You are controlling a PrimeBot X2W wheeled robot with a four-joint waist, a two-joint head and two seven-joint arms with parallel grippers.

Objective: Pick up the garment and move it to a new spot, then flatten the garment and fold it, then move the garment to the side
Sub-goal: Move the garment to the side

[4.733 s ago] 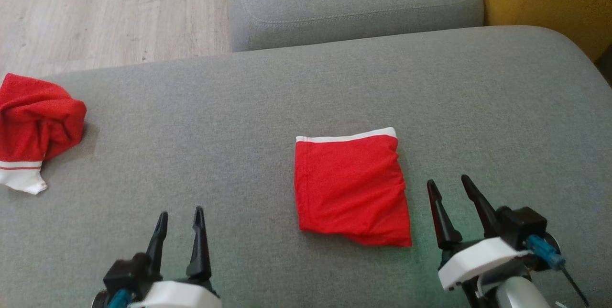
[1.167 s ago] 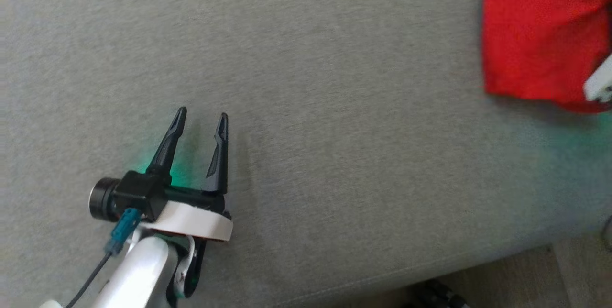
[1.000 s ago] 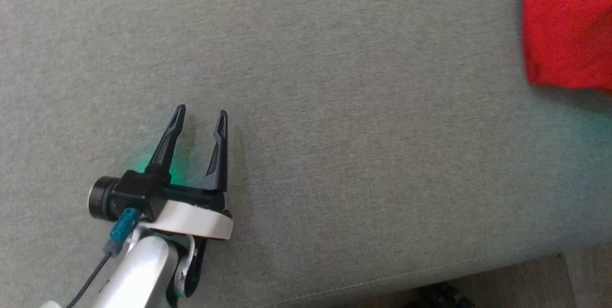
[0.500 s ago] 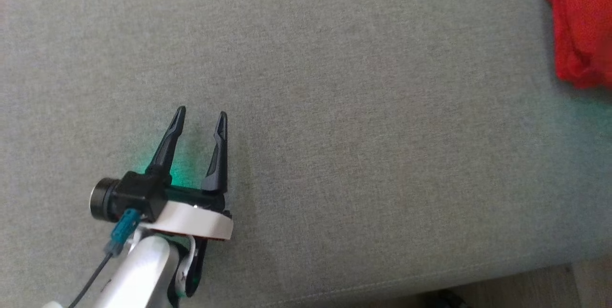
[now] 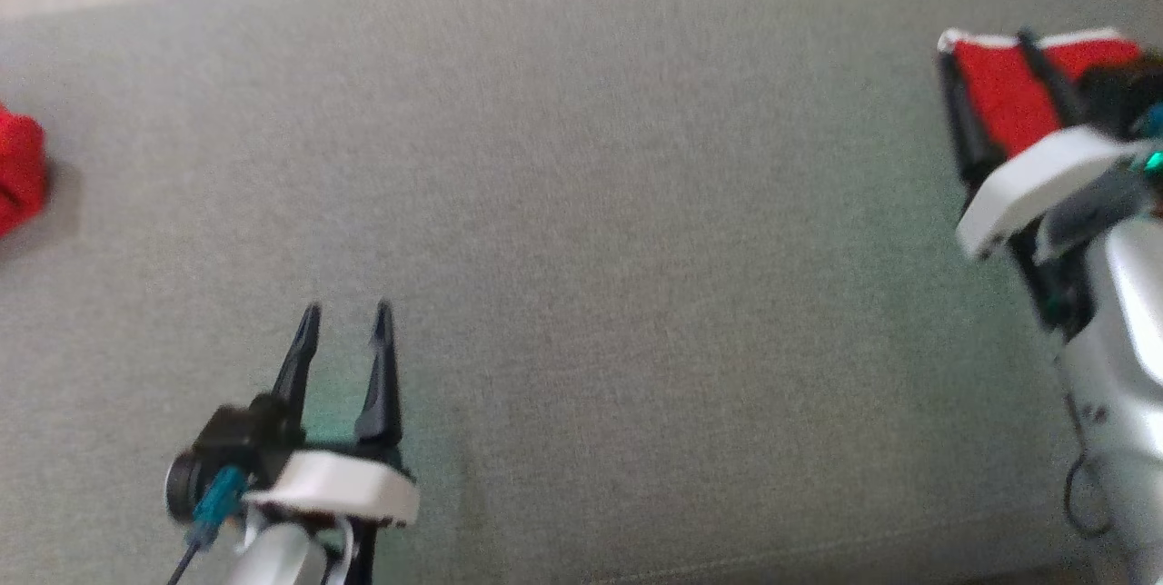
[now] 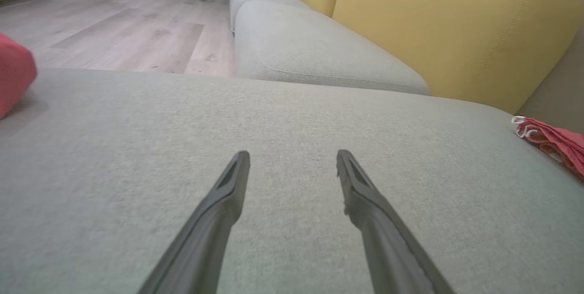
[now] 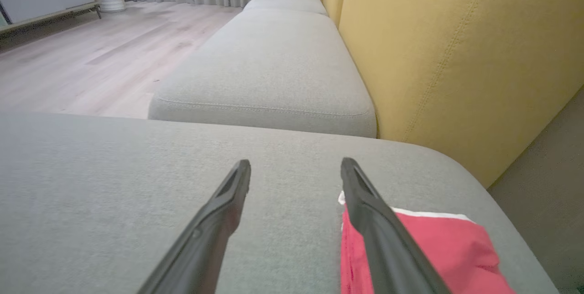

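Starting the pickup, you have both pincers wide open and empty: the left pincer (image 5: 347, 307) over the bare sofa cushion (image 5: 636, 249), the right pincer (image 5: 985, 47) above the plain red cloth (image 5: 1004, 94). The garment (image 5: 16, 169) sits bunched at the cushion's far left; your left arm must reach there.

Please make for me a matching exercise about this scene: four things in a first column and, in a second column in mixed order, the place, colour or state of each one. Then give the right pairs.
Column one
1. left gripper
2. right gripper
3. crumpled red garment
4. sofa backrest

Column two
A. yellow
B. open, at the folded red cloth with a white edge
C. on the grey cushion, at the left edge of the head view
D. open, over a bare part of the cushion

Right pairs: 1-D, 2-B, 3-C, 4-A.
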